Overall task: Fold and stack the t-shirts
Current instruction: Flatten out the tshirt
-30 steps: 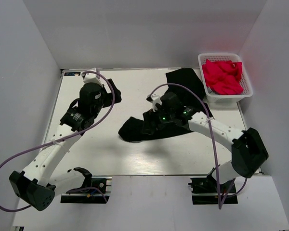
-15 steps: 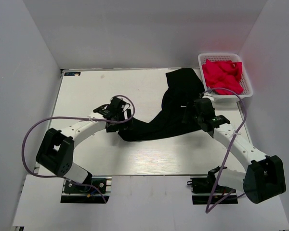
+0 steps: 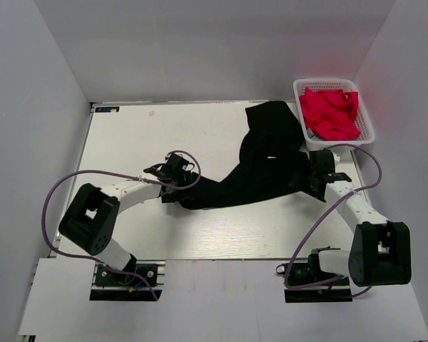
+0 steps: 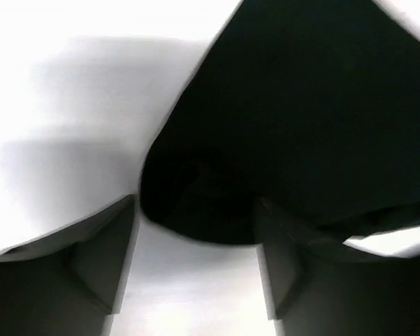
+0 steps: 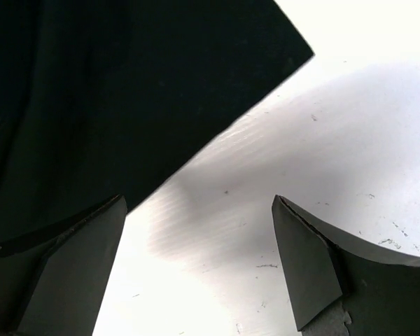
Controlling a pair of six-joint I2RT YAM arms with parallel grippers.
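At either end of the crumpled black cloth t-shirt (image 3: 260,167), our left pincer (image 4: 194,203) and right pincer (image 5: 197,199) gape apart, poised to pinch corners and spread it.

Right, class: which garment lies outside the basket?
The black t-shirt, sprawled on the table; the red garment sits bunched in the white basket.

No legible text or markings.

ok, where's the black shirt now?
Top view: the shirt lies diagonally right of centre, from beside the basket down to the left gripper; right gripper at its right edge.
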